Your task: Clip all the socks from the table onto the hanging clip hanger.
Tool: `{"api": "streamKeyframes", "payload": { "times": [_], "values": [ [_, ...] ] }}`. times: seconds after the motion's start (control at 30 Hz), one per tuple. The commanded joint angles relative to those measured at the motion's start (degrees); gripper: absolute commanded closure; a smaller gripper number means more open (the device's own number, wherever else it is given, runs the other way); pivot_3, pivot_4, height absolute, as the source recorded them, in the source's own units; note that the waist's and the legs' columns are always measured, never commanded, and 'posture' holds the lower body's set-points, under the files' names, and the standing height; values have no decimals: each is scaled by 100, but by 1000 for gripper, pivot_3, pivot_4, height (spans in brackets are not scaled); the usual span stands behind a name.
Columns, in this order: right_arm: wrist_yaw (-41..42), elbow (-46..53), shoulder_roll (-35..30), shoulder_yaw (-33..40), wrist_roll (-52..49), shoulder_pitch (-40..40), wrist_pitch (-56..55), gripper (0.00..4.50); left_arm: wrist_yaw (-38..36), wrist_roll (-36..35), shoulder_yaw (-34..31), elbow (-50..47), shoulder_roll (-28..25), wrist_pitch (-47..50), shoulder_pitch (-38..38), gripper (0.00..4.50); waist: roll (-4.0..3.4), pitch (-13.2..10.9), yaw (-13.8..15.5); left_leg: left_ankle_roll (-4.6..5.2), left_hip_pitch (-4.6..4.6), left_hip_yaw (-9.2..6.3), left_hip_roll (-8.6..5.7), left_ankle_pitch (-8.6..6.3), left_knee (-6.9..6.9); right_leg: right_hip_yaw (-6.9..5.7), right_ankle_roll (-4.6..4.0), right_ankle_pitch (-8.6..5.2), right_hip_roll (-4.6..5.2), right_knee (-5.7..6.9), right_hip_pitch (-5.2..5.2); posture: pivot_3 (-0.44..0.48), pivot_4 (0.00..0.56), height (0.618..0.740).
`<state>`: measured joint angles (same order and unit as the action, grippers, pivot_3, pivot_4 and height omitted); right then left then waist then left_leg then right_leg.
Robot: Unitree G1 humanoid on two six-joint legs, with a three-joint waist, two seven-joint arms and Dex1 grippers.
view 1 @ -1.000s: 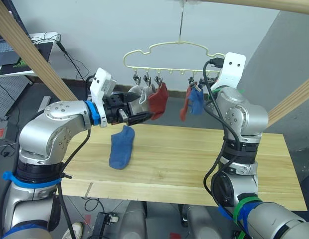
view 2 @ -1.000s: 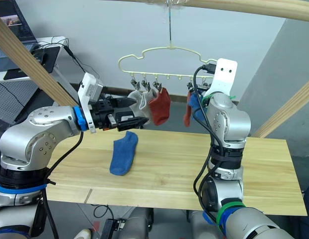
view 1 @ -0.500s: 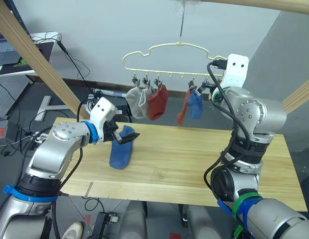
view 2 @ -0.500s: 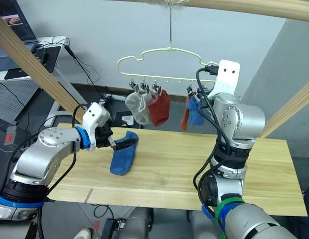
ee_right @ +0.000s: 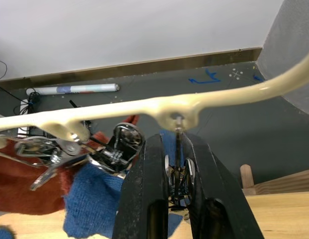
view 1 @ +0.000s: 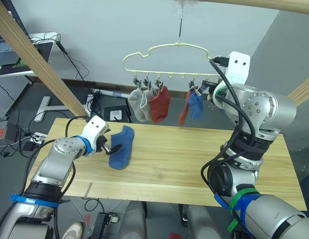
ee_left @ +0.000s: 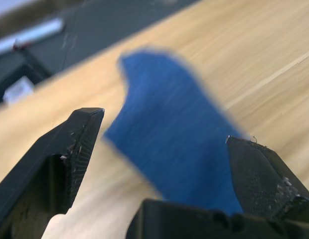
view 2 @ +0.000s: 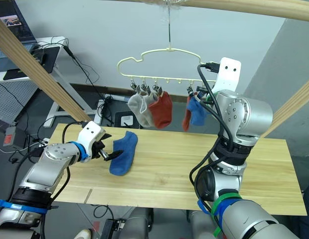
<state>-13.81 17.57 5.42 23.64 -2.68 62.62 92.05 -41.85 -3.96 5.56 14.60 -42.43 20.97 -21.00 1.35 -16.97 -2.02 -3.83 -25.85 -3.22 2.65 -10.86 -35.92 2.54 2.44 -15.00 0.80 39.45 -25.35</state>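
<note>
Table (view 1: 194, 159): one blue sock (view 1: 120, 146); hanger (view 1: 167, 50): five socks.

— How many soft fabric ankle socks are counted, by colour?

— Two blue ones are seen: one blue sock (view 1: 121, 147) lying flat just ahead of the spread left fingers (ee_left: 75, 144), another blue sock (view 1: 196, 105) clipped up beside the right fingers (ee_right: 144, 194). Two rust red socks (view 1: 160, 104) and two light grey socks (view 1: 138, 102) are clipped as well.

— And hangers?

— One pale yellow-green wire clip hanger (view 1: 167, 48) is counted, one light wooden plank table (view 1: 194, 164), and two grippers.
</note>
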Motion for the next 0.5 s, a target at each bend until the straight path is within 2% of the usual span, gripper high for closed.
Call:
{"api": "streamKeyframes", "payload": {
  "times": [0.03, 0.2, 0.23, 0.5],
  "values": [
    [51, 250, 12, 6, 51, 191, 45, 4369, 175, 158, -84, 532, 158, -282, -260, 0, 0, 0, 4, 0, 0, -1, 0, 0, 0, -1, 0, 0, 0, 0, 0, -1, 292, 740],
    [84, 294, 32, -36, 95, 184, 45, 4369, 158, 82, -130, 1182, 533, -154, -777, 0, 1, 0, 20, 0, -1, -2, -2, 0, -2, -3, 0, 0, 1, 1, 1, -1, 292, 740],
    [97, 292, 27, -41, 107, 185, 45, 4369, 124, 48, -146, 1259, 597, -90, -887, 0, 1, 0, 15, 0, -2, -2, -2, 0, -3, -3, 0, 0, 1, 1, 2, -23, 290, 740],
    [122, 398, 88, -94, 208, 145, 45, 4369, 21, -238, -401, 1375, 788, 534, -1305, 0, 1, 0, -128, 0, -1, -3, -1, 0, 0, -3, 0, 1, 1, 6, 0, -26, 289, 740]
  ]
}}
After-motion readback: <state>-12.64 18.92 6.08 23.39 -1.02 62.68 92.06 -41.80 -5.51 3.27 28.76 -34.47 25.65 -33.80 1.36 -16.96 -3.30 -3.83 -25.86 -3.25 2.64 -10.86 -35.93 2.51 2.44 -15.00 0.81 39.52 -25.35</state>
